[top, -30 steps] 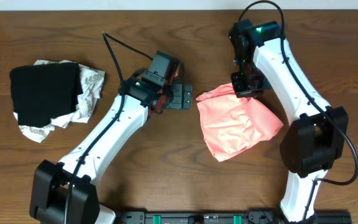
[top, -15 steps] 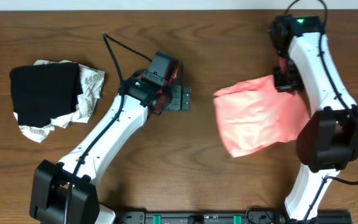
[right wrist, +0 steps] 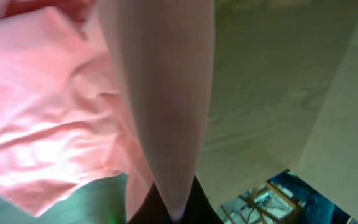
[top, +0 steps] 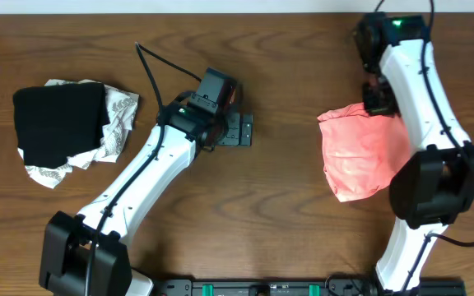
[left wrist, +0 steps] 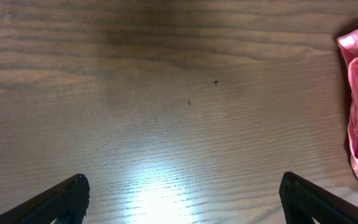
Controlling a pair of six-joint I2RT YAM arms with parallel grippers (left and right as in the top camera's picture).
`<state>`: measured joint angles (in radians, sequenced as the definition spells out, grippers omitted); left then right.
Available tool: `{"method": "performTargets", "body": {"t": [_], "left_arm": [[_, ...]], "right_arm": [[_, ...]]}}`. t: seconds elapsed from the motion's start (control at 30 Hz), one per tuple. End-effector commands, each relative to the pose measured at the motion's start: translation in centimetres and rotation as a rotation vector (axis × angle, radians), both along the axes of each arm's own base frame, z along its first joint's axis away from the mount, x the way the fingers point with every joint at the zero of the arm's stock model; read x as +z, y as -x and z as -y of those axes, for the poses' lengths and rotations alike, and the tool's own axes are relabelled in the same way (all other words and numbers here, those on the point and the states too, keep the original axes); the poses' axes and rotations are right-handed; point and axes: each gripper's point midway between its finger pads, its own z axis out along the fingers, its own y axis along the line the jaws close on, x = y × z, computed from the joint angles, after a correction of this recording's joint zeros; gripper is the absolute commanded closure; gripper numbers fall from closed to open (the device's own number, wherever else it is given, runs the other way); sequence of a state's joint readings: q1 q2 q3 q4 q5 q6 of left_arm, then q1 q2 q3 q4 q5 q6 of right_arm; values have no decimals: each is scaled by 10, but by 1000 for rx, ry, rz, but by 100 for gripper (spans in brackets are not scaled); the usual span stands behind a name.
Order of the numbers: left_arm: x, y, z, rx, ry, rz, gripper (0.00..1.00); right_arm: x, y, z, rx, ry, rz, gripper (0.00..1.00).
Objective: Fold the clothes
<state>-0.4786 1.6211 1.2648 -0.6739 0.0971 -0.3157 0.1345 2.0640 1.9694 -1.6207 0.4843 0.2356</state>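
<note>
The salmon-pink T-shirt (top: 359, 158) lay bunched on the right side of the wooden tabletop (top: 262, 214), just beside the right arm. Its far edge was drawn up to the right gripper (top: 378, 100). This gripper was closed tight on a fold of the pink fabric. In the right wrist view the cloth ran as a stretched strip out from between the fingers, and the rest of the shirt spread wrinkled to the left below it.

The left gripper (top: 241, 130) was over the middle of the tabletop, well apart from the shirt, with its jaws spread wide and nothing between them. In the left wrist view only bare wood showed between its two fingertips, and an edge of the shirt appeared at the right border.

On the left side of the tabletop a black folded garment (top: 58, 123) lay on top of a white cloth with grey pattern (top: 120, 122), well apart from both grippers.
</note>
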Motion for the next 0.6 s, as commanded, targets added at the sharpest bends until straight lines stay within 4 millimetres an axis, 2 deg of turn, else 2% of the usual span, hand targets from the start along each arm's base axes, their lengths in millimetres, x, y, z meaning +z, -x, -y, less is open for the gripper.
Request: {"method": "performTargets", "body": {"t": [0.0, 0.2, 0.37, 0.57], "left_arm": [[10, -3, -4, 8, -2, 33, 2], [10, -3, -4, 8, -2, 32, 2], [10, -3, -4, 9, -3, 32, 2], [10, -5, -6, 15, -14, 40, 2]], "right_arm": [[4, -6, -25, 33, -26, 46, 99], [0, -4, -40, 80, -23, 31, 99], [-9, 5, -37, 89, -4, -24, 99], [-29, 20, -36, 97, 10, -96, 99]]}}
